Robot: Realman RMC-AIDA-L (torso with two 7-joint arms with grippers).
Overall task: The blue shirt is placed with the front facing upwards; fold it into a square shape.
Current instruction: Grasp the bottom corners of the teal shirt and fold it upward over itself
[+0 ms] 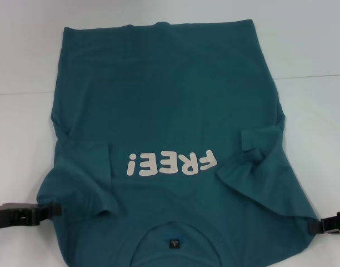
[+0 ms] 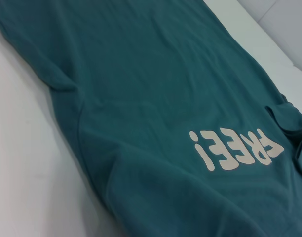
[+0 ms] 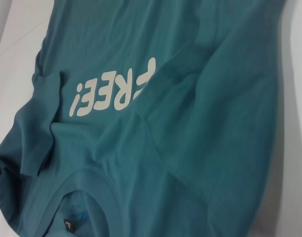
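Observation:
The blue shirt [image 1: 170, 111] lies front up on the white table [image 1: 314, 44], its collar [image 1: 175, 233] nearest me and the hem at the far side. Pale "FREE!" lettering [image 1: 171, 163] crosses the chest. Both short sleeves are folded inward: one [image 1: 84, 178] on the left, one [image 1: 259, 144] on the right. My left gripper [image 1: 50, 211] meets the shirt's near left shoulder edge. My right gripper [image 1: 321, 225] meets the near right shoulder corner. The left wrist view shows the shirt [image 2: 141, 74] and lettering [image 2: 235, 150]; the right wrist view shows the shirt [image 3: 190, 123] and the collar label [image 3: 68, 225].
Bare white table [image 2: 22, 148] runs along both sides of the shirt and beyond the hem. A seam in the table surface [image 1: 314, 77] crosses at mid-depth. The cloth has soft wrinkles near the right sleeve.

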